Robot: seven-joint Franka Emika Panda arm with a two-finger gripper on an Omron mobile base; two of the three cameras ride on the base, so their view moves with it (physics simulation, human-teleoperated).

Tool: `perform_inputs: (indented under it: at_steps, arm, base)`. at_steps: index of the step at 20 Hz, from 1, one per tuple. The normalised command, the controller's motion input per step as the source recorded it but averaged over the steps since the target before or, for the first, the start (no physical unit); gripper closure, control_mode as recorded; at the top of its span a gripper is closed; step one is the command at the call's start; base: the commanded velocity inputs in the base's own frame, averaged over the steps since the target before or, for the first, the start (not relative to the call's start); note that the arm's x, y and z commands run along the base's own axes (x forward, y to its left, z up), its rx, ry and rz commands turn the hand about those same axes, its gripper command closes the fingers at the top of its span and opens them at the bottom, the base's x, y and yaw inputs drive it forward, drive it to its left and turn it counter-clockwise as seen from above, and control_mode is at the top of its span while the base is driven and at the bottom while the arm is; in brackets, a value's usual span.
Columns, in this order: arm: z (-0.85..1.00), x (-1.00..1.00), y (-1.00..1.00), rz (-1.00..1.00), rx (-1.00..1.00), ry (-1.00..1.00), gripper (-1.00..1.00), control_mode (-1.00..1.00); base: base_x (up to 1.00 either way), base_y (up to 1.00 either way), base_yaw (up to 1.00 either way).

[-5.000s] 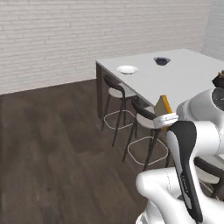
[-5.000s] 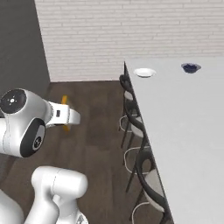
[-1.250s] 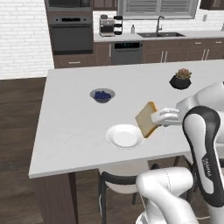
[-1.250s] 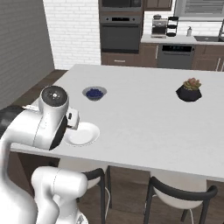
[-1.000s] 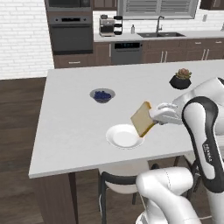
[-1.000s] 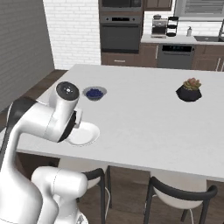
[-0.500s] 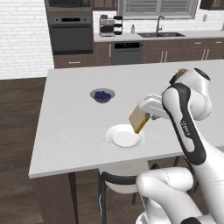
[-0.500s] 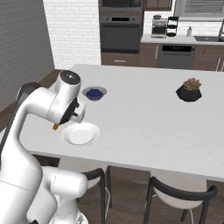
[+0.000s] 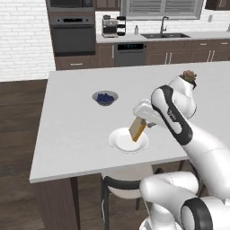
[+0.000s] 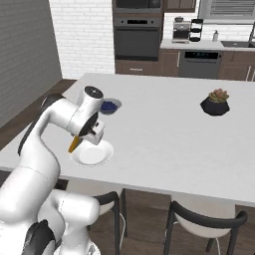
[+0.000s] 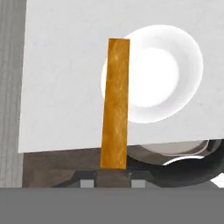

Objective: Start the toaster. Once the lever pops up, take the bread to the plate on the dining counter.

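Gripper (image 9: 144, 122) closed on the bread (image 9: 137, 129), gripping the slice by its upper edge so that it hangs tilted, its lower corner just over the plate (image 9: 120, 142); whether the slice touches the plate cannot be told from the left base view. From left to right in that view: the bare white top of the dining counter (image 9: 72, 134); a pale bowl of dark blue berries (image 9: 105, 97) set farther back on the top, well apart from the plate; the round white plate near the counter's front edge; the held bread over the plate's right half; the white arm reaching in from the lower right; and a small potted plant (image 9: 188, 75) at the counter's far right, partly behind the arm. A stool (image 9: 121, 179) stands under the counter's front edge, below the plate.

In the right base view the gripper (image 10: 79, 141) holds the bread (image 10: 73, 144) over the left rim of the plate (image 10: 94, 155); the berry bowl (image 10: 109, 106) lies just behind the arm, and the potted plant (image 10: 215, 102) sits well to the right.

In the hand view the bread (image 11: 115, 103) appears edge-on as a narrow golden-brown strip between the finger tips (image 11: 87, 183), crossing the left rim of the plate (image 11: 166, 78) on the dining counter (image 11: 61, 78).
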Motion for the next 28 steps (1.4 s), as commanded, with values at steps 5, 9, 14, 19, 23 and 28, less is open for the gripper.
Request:
perform_inputs:
  at_steps: [5,9,14,19,23,28]
  arm:
    - [-0.12,0.61,0.00,0.00,0.07,0.03,1.00,-1.00]
    - [-0.25,0.48,0.00,0.02,0.03,0.00,1.00,-1.00]
    - [-0.39,0.30,0.00,0.04,0.00,0.00,1.00,-1.00]
    - [-0.41,0.28,0.01,0.07,0.00,-0.04,1.00,-1.00]
    - [-0.32,0.21,0.09,0.10,0.00,-0.02,1.00,-1.00]
    - [-0.24,0.08,0.14,0.11,0.00,-0.03,1.00,-1.00]
  base:
    - [0.00,0.00,0.00]
    - [0.00,0.00,0.00]
    - [0.00,0.00,0.00]
    - [0.00,0.00,0.00]
    - [0.00,0.00,0.00]
    - [0.00,0.00,0.00]
